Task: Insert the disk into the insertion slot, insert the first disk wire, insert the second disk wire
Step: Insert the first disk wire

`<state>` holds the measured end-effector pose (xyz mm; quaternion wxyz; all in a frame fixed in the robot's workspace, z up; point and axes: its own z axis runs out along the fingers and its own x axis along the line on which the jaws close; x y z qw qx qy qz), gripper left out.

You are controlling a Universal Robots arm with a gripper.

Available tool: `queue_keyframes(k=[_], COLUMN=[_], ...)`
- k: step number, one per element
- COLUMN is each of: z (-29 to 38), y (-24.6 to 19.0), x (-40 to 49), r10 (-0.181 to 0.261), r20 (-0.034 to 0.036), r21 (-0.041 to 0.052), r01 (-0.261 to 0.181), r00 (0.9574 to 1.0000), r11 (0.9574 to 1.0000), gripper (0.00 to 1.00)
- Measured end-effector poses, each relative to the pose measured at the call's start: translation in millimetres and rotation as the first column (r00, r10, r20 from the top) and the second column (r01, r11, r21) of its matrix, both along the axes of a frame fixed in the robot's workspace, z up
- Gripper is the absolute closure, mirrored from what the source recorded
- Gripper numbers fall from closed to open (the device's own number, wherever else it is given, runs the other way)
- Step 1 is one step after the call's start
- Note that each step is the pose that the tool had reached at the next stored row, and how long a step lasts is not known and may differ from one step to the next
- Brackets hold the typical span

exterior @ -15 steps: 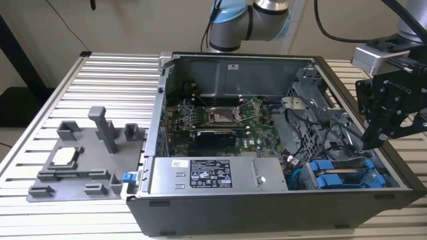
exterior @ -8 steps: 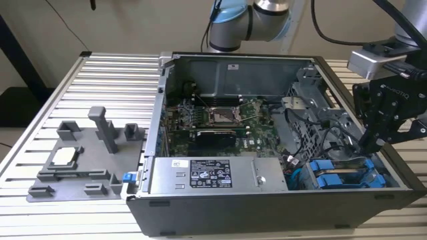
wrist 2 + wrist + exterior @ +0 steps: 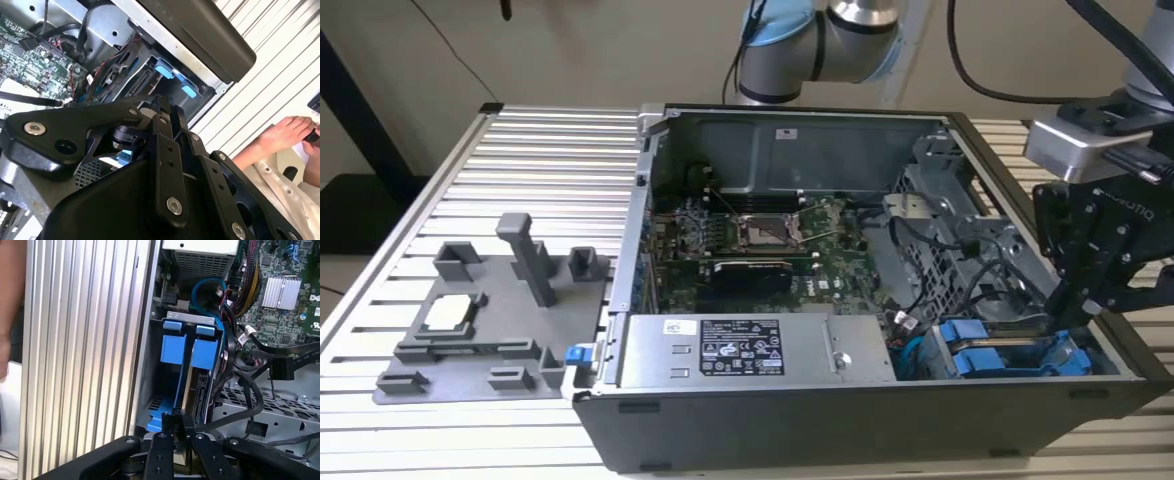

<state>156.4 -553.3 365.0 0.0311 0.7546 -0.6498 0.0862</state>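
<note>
The disk, in its bright blue carrier, stands on edge inside the insertion slot, the grey metal bay at the front corner of the black case on the exterior view's right. My gripper reaches down into the case just above the disk's rear edge. In the first wrist view its fingers stand together around a small black connector. A black wire runs from this connector toward the motherboard. The second wrist view shows the gripper above the disk's blue tabs.
A grey labelled power-supply box lies beside the bay, with the motherboard and loose cables behind it. A grey fixture sits on the ribbed table at the exterior view's left. A person's hand rests outside the case.
</note>
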Motion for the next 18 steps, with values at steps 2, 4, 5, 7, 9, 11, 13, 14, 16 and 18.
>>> queue_keyframes(k=[2,4,5,7,9,11,13,14,16,18], z=[-0.3,-0.4,-0.6,-0.8,-1.0,-1.1,-1.2,-1.2,-1.6,-2.0], y=[0.0,-0.1,-0.1,-0.1,-0.1,-0.1,-0.1,-0.3,-2.2,-3.4], x=[-0.2,-0.3,-0.3,-0.3,-0.3,-0.3,-0.3,-0.3,0.0,0.9], r10=[-0.008,-0.022,-0.031,-0.050,-0.068,-0.081,-0.089,-0.091,-0.091,-0.091], r20=[0.0000,-0.0001,-0.0004,-0.0012,-0.0024,-0.0044,-0.0068,-0.0076,-0.0095,-0.0220], r21=[-0.0001,0.0058,0.0147,0.0342,0.0559,0.0819,0.1084,0.1180,0.1256,0.1243], r01=[0.008,0.022,0.031,0.050,0.068,0.081,0.089,0.091,0.092,0.093], r00=[1.0000,0.9998,0.9995,0.9987,0.9977,0.9967,0.9960,0.9958,0.9958,0.9956], r11=[1.0000,0.9997,0.9994,0.9982,0.9961,0.9933,0.9901,0.9888,0.9878,0.9879], gripper=[0.81,0.81,0.81,0.81,0.81,0.81,0.81,0.81,0.81,0.81])
